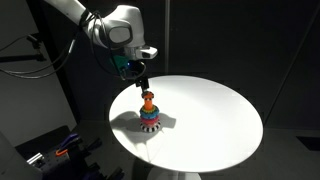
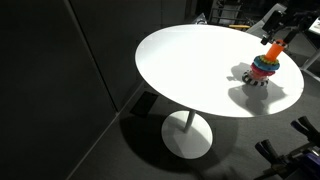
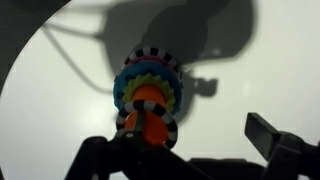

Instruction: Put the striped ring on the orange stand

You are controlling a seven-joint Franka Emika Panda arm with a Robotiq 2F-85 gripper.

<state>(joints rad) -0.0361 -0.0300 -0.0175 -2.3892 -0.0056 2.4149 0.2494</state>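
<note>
A dark room with black walls surrounds a round white bench [image 2: 190,60] that stands on a single white pedestal with a disc foot [image 2: 186,137] on a dark floor. The bench top is brightly lit and casts a round shadow on the floor. Dark equipment sits at the edges of the room, too dim to make out.

One toy stands on the bench: a stack of rings around the orange stand [image 1: 148,100]. A wide black-and-white striped ring [image 1: 148,126] sits at the bottom, touching the bench. Coloured rings [image 2: 264,68] are piled above it, and the rounded orange top pokes out above them.

In the wrist view, a second striped ring [image 3: 131,121] shows as a thin black-and-white band around the orange stand, above the coloured rings. I cannot tell whether it has settled fully.

The white arm's pincer [image 1: 141,76] hangs just above the toy, jaws spread wide and holding nothing.
</note>
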